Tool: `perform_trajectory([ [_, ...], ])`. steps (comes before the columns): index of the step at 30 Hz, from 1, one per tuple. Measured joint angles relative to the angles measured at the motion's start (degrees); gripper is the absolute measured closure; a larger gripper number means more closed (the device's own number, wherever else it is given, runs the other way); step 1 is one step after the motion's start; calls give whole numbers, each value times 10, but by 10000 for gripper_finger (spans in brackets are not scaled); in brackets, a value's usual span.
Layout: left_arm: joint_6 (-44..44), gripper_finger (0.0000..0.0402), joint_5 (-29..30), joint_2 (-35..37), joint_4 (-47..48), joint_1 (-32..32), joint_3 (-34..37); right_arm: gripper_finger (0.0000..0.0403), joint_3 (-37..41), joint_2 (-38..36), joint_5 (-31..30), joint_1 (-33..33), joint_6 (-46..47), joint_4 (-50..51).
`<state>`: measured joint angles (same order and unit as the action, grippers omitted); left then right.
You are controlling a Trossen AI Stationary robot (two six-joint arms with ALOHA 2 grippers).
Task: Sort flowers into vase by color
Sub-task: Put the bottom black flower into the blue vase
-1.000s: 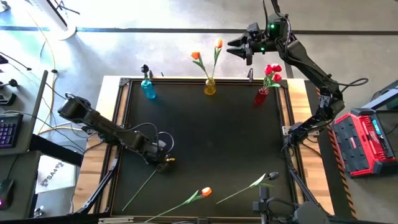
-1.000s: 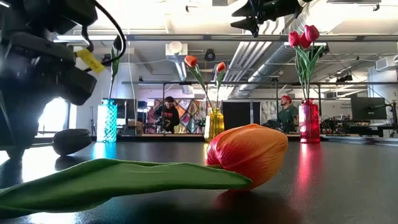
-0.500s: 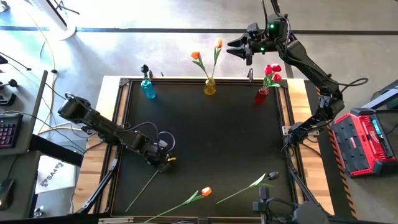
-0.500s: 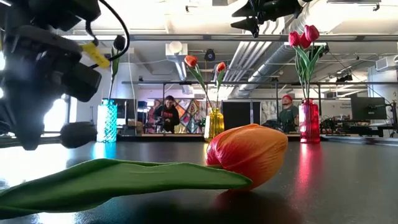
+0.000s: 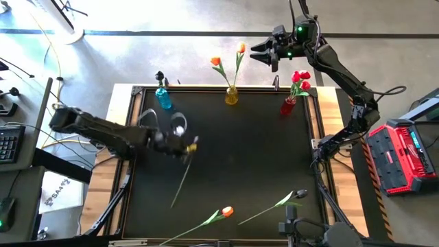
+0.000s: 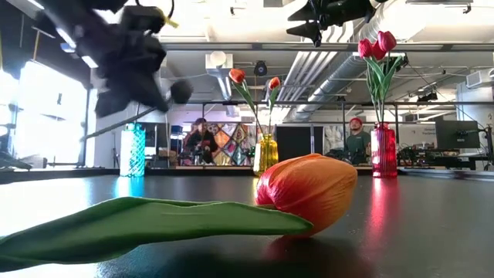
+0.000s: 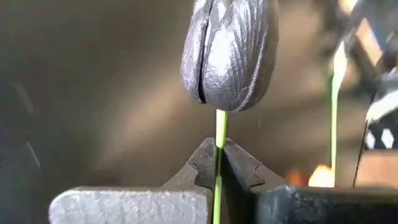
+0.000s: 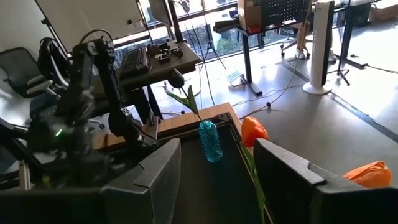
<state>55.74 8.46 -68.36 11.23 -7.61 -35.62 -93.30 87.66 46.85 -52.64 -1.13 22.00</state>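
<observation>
Black tulip (image 7: pixel 229 53) stem is pinched in left gripper (image 7: pixel 217 163) just below the head; remaining stem is trailed toward table.

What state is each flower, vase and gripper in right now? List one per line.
left gripper: shut on the black tulip's stem
black tulip: lifted, stem trailing
orange tulip: lying on the table
blue vase: holds one black tulip
yellow vase: holds two orange tulips
red vase: holds red tulips
right gripper: open, empty, above the vases
</observation>
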Motion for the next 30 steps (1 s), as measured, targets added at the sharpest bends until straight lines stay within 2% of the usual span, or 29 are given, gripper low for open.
perform_trajectory([
  [7,-204,401,19,102,-49,140,0,213,0,0,0,0,40,0],
  [11,-322,401,49,145,-93,203,0,213,0,0,0,0,66,0],
  [16,-404,401,103,175,-198,279,0,213,0,0,1,0,78,15],
  [20,-490,401,107,177,-305,338,-1,213,0,0,1,0,78,25],
  [22,-506,401,101,171,-339,366,-3,213,0,0,1,0,78,26],
  [30,-548,401,48,97,-340,424,-103,213,0,0,0,0,91,13],
])
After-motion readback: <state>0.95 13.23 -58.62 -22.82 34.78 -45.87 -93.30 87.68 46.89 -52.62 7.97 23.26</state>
